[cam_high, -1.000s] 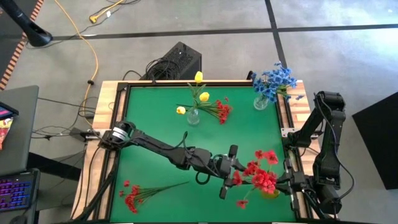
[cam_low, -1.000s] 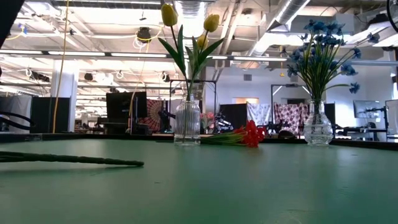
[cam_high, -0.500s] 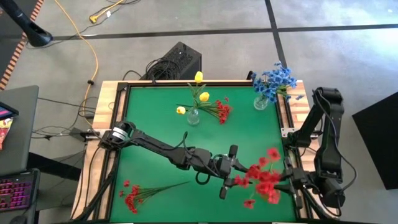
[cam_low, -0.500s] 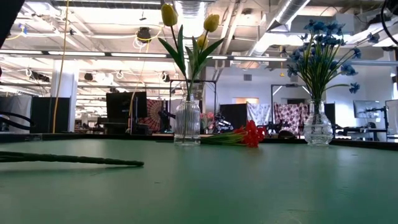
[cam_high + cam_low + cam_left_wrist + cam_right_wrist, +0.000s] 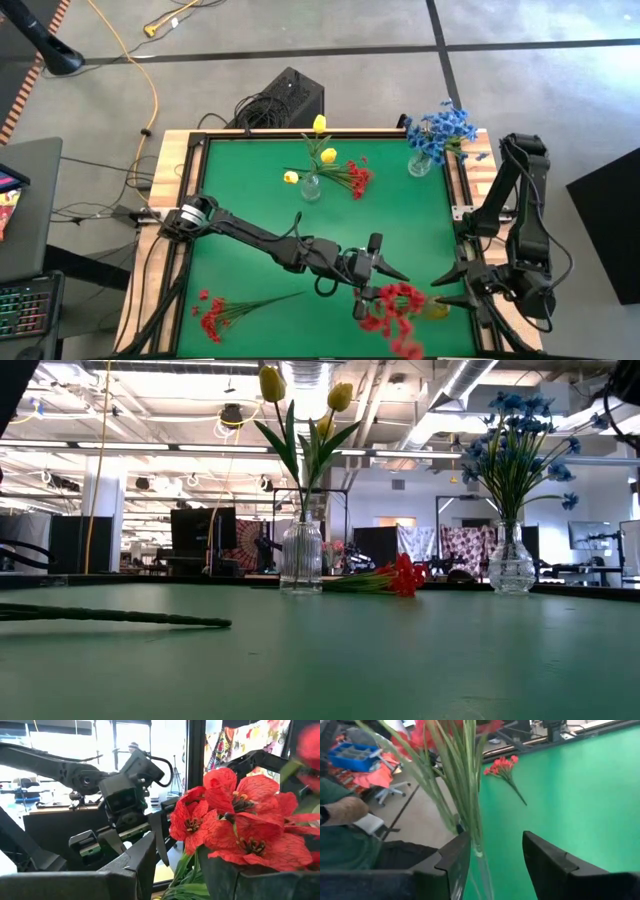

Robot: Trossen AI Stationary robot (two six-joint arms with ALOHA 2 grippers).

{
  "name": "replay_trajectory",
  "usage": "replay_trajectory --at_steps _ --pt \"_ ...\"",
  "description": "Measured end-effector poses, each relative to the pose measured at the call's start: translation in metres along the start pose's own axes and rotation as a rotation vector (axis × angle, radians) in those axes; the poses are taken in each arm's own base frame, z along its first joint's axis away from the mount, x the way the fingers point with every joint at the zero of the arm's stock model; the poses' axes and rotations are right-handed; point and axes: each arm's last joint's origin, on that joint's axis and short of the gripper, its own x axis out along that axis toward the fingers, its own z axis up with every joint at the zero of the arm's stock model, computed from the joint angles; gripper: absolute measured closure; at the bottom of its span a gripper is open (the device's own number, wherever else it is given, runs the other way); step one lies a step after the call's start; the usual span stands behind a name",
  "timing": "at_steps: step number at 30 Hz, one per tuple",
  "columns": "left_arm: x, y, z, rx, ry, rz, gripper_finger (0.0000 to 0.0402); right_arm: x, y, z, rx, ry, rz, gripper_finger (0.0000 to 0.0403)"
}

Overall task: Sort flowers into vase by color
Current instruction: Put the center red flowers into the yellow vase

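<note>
A bunch of red flowers stands in the air near the table's near right corner. Its blooms fill the right half of the left wrist view. My left gripper reaches in level from the left and is part open by the bunch. My right gripper stands open just right of the bunch. A clear vase with green stems rising from it shows beside one right finger. In the high view the vase is a pale spot under that gripper. My left gripper holds nothing; the red bunch's green stems are beyond its two fingers, below the blooms. The fingers come in about level from the table's left, across the stems. The blooms stand just past and above the fingertips, clear of the table. My right gripper: I cannot tell whether its finger touches the vase.
Yellow flowers stand in a glass vase at the far middle, with a red sprig lying beside it. Blue flowers fill a vase at the far right. Another red sprig lies near left.
My right gripper has opened and risen a little, drawing back toward the table's right edge. The red blooms have tipped from over the vase toward the near edge and my left gripper.
</note>
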Motion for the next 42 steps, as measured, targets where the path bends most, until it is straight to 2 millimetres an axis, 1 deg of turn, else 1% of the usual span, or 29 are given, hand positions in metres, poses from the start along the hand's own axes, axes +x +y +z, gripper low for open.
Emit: replay_trajectory --at_steps 6,12,19,24,31,36,42 --pt "0.0 0.003 0.0 0.003 -0.002 0.006 0.0272 -0.006 -0.004 0.009 0.048 0.031 0.054 0.0204" --pt "0.0 0.012 0.001 -0.024 -0.003 0.004 0.0272 -0.008 -0.004 0.01 0.061 0.1 0.114 0.0208" --pt "0.005 0.021 0.019 -0.046 -0.025 -0.02 0.0272 -0.009 -0.005 0.012 0.058 0.102 0.121 0.0208" --pt "0.009 0.027 0.027 -0.046 0.042 -0.009 0.0272 -0.009 -0.006 0.011 0.044 0.107 0.115 0.0208" --pt "0.007 0.044 0.026 -0.041 0.122 0.027 0.0272 -0.009 -0.008 0.009 0.018 0.124 0.107 0.0208" --pt "-0.006 0.058 0.046 -0.039 0.197 0.072 0.0272 -0.009 -0.008 0.008 0.016 0.156 0.129 0.0208" --pt "-0.026 0.065 0.076 0.0 0.274 0.113 0.0272 -0.009 -0.009 0.005 -0.009 0.207 0.142 0.0208"
